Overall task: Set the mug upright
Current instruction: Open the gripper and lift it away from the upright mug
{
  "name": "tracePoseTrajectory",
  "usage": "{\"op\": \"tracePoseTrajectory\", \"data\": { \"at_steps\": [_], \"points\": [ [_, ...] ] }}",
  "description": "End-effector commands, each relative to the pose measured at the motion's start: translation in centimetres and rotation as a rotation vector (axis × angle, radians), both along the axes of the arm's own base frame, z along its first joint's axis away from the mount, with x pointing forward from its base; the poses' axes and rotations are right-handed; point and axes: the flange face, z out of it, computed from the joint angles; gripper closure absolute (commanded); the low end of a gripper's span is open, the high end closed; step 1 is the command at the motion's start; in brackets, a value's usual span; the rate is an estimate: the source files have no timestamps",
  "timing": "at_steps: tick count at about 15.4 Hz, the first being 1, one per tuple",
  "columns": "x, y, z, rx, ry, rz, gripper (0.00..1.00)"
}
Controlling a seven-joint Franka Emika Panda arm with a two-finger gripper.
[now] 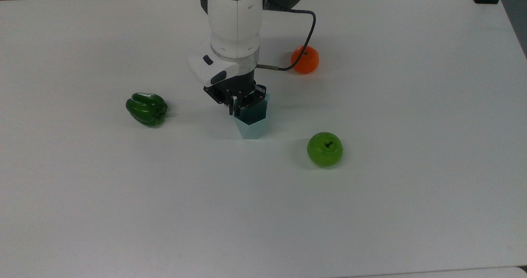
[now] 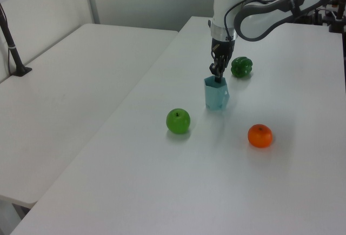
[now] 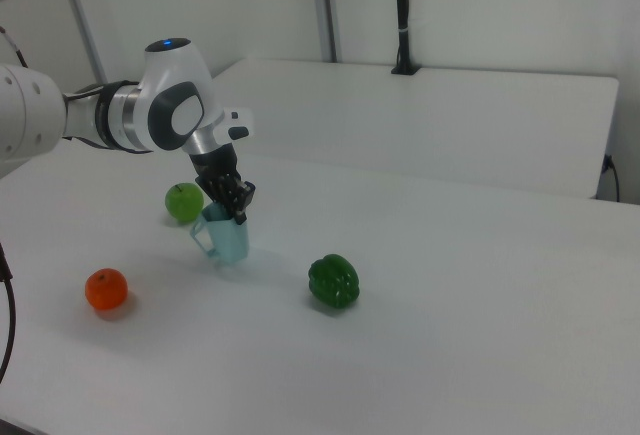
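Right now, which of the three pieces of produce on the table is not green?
The orange, beside the arm's cable in the top view. The bell pepper and the apple are both green.

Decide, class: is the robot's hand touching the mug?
Touching. In the left view the hand grips the rim of the upright mug.
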Motion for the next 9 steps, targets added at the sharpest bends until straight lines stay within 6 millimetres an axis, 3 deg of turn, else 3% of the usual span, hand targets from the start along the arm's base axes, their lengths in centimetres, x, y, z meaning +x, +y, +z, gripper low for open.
{"op": "tracePoseTrajectory", "data": {
  "at_steps": [1,3,5,9],
  "points": [
    [-0.3,0.0,-0.4,0.017,-0.012,0.029,0.3],
    [-0.3,0.0,-0.4,0.017,-0.012,0.029,0.23],
    [-0.4,-0.1,0.4,0.019,-0.017,0.024,0.0],
    [-1.1,-2.1,5.0,0.024,-0.054,-0.006,0.0]
  ]
}}
